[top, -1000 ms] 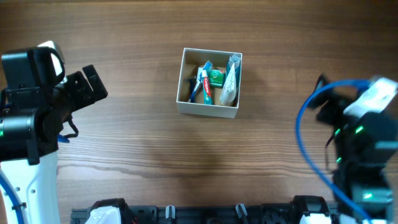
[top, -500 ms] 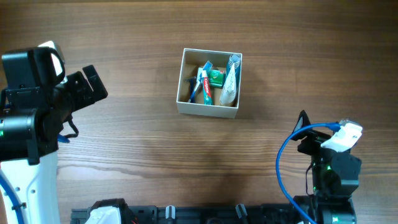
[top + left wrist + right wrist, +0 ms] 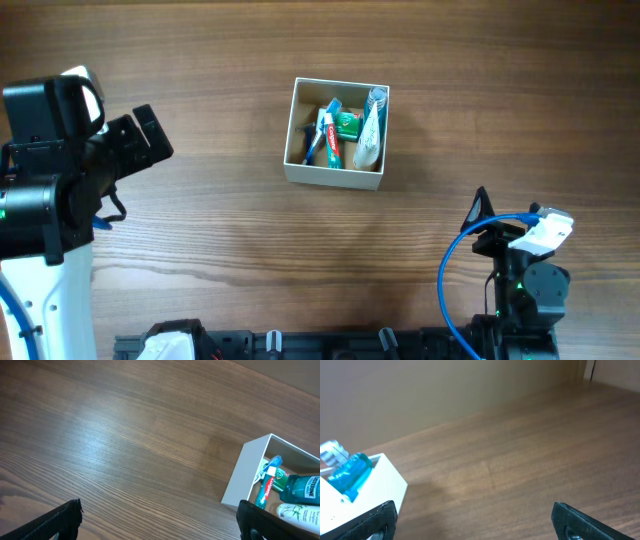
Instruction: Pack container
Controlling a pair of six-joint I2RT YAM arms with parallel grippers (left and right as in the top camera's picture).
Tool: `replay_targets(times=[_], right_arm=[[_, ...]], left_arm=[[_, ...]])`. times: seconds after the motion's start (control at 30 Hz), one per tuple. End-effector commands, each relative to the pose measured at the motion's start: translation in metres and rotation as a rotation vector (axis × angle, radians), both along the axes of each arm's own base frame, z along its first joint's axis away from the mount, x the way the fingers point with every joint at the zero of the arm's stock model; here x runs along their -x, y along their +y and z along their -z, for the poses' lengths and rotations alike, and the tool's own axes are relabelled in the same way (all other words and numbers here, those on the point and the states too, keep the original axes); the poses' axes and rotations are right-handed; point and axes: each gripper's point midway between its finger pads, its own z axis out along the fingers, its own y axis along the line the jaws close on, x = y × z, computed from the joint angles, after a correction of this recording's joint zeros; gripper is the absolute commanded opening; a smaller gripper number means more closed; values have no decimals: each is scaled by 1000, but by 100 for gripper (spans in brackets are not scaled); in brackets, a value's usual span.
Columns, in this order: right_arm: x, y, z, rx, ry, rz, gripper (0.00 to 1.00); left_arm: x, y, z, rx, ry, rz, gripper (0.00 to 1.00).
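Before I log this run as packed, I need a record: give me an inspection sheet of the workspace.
Surface: wooden table, bare wood around the box.
Job's things: container upright mid-table, holding a toothpaste tube, a green packet, a blue mouthwash bottle and a white tube.
Clutter: nothing seen outside the container.
End effectors: left end effector open, empty, left of the container; right end effector open, empty, at the near right.
Cables: blue cable looped at the near right, apart from the container.
Surroundings: black rail along the near edge; plain wall beyond the table.
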Motion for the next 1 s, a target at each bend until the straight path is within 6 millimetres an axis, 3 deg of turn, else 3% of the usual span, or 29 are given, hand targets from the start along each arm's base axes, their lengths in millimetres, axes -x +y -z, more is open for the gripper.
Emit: replay_targets(times=[0.0, 0.8, 0.97], right_arm=[[-1, 2, 16, -10, 28, -12, 100], [-1, 2, 16, -10, 31, -12, 100], [-1, 2, 16, -10, 31, -12, 100]], left_arm=[[3, 5, -3, -14, -9, -23, 100], [3, 5, -4, -14, -16, -25, 100], [17, 7, -14, -67, -62, 2, 100]])
